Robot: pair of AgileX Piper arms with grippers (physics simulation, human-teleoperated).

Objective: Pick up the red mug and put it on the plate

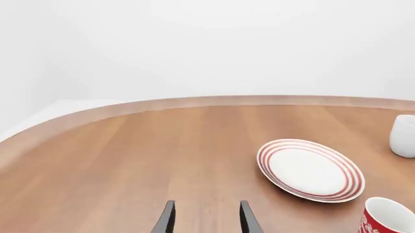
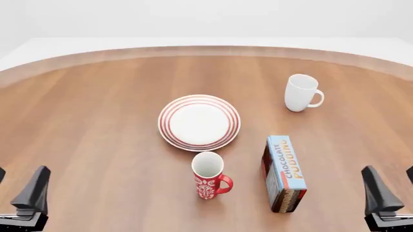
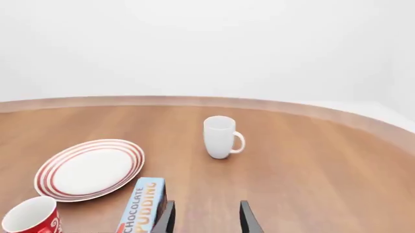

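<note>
The red mug (image 2: pixel 210 176) with its white pattern stands upright near the table's front middle, handle to the right; it also shows in the wrist views (image 1: pixel 388 218) (image 3: pixel 32 218). Just beyond it lies the plate (image 2: pixel 199 122), white with red rings and nothing on it (image 1: pixel 310 170) (image 3: pixel 89 170). My left gripper (image 2: pixel 16 186) (image 1: pixel 206 218) is open at the front left corner, far from the mug. At the front right corner my right gripper (image 2: pixel 393 186) (image 3: pixel 206 218) is open too, holding nothing.
A plain white mug (image 2: pixel 302 93) (image 3: pixel 220 137) (image 1: pixel 403 136) stands at the back right. A blue chocolate pudding box (image 2: pixel 284 173) (image 3: pixel 139 211) lies on its side just right of the red mug, between it and my right gripper. The table's curved far edge (image 2: pixel 206 50) borders a white surround.
</note>
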